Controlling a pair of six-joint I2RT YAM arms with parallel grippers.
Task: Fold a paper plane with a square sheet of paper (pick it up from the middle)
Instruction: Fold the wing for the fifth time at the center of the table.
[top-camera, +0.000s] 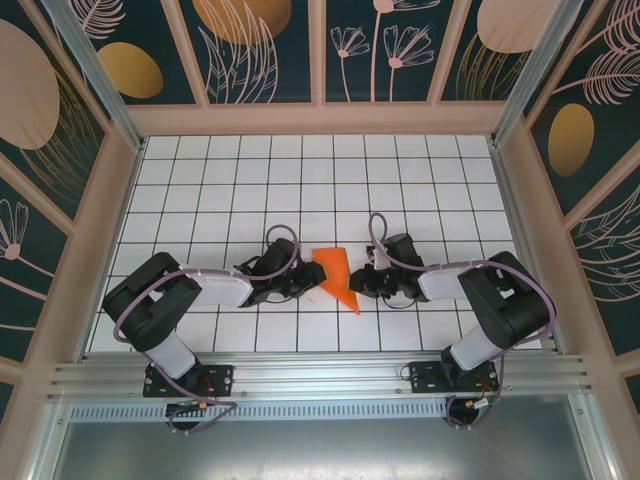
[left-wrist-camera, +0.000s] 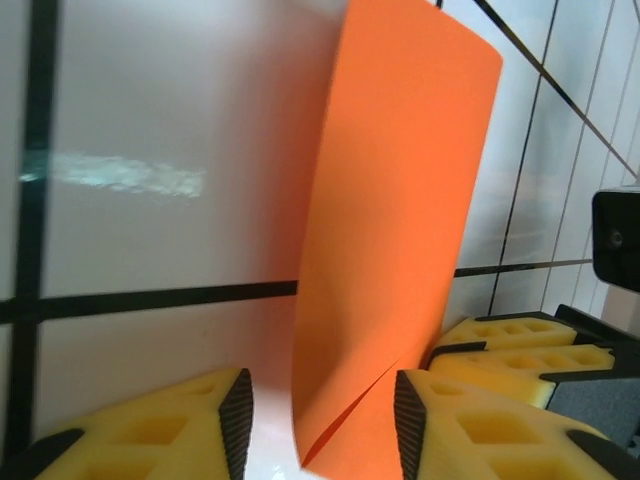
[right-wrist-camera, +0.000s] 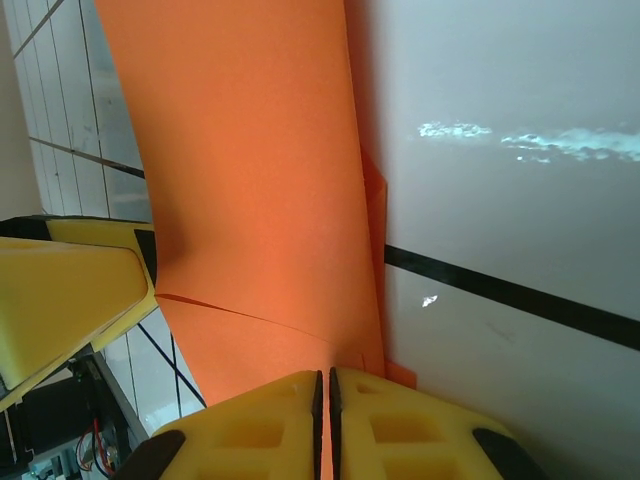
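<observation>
Two robot arms meet low over a white gridded table (top-camera: 200, 180), with a sheet of orange paper (top-camera: 336, 268) between them. The paper is partly folded into a tapering wedge, its point aimed toward the arm bases. The left gripper (top-camera: 306, 283) sits just left of the paper and the right gripper (top-camera: 366, 284) just right of it.

The step appears to be laying over a raised flap to make the next crease. To do it well, the right gripper should act as a firm anchor on the paper's edge. The left should then close low on the standing flap, near the fold line, and lower it slowly so the edges line up and the thin sheet does not buckle.

In the left wrist view, the left gripper's yellow foam pads (left-wrist-camera: 225, 420) are spread wide with the flap standing upright between them. One pad is clear of the paper and the other just beside it, with contact unclear. In the right wrist view, the right gripper's foam pads (right-wrist-camera: 270, 430) are pressed together, pinching the paper's lower edge
</observation>
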